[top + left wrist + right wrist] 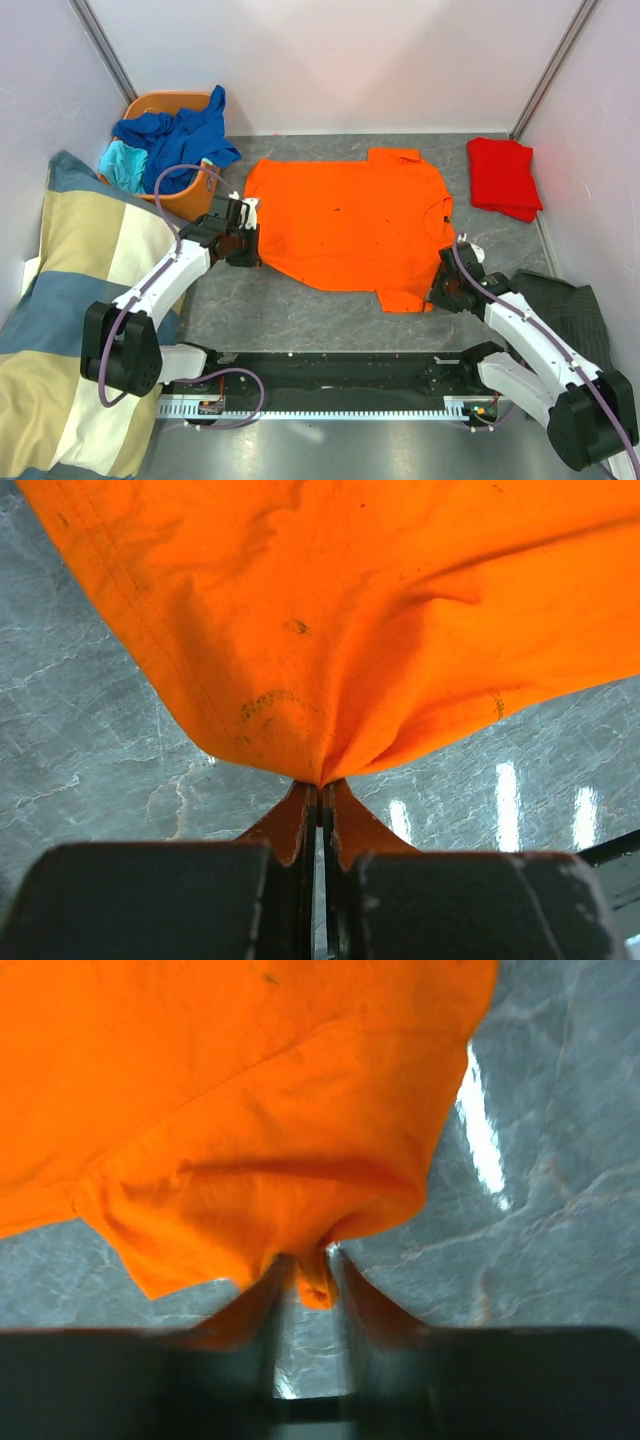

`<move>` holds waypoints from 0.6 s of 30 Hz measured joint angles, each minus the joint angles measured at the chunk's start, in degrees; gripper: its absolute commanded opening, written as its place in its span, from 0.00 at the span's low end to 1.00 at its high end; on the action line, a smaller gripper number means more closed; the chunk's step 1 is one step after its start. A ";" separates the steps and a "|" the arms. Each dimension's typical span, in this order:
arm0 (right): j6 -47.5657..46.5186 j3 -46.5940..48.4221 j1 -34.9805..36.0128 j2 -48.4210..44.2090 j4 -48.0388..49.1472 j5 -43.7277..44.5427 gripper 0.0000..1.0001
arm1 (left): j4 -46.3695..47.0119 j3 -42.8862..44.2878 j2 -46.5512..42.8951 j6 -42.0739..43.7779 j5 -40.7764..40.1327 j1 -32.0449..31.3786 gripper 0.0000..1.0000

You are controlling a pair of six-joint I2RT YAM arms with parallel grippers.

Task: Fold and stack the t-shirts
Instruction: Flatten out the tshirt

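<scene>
Our left gripper (pixel 319 810) pinches a gathered edge of the orange t-shirt (pixel 380 610), jaws pressed together; we see the cloth fan upward above the grey marbled table (pixel 90 740), bright glints on it to the right

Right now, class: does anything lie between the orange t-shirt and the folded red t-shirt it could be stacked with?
Nothing visible does. Only a strip of bare table separates the orange t-shirt from the red t-shirt at the far right. The basket sits on the opposite side, far left.
</scene>
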 measured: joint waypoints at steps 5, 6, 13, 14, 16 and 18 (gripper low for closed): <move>1.51 0.26 1.33 0.13 -1.68 2.60 0.75 | -1.60 0.00 -1.29 -0.17 -2.99 -0.11 0.66; 1.66 0.61 1.40 -0.09 -2.12 3.15 0.77 | -2.01 0.00 -2.51 -0.39 -4.09 -0.15 0.75; 0.48 11.17 1.53 0.83 -2.29 9.57 0.80 | -3.02 6.47 -19.26 -0.81 -14.75 -0.15 0.77; 0.02 12.74 1.53 1.73 -1.73 10.25 0.80 | -2.25 7.54 -20.94 -0.81 -15.74 -0.15 0.77; -1.09 15.69 1.53 3.69 -0.17 11.17 0.80 | -0.42 8.07 -23.04 -0.81 -16.79 -0.15 0.77; -2.16 17.51 1.57 5.49 1.40 11.63 0.80 | 0.57 7.87 -23.98 -0.94 -16.59 -0.15 0.75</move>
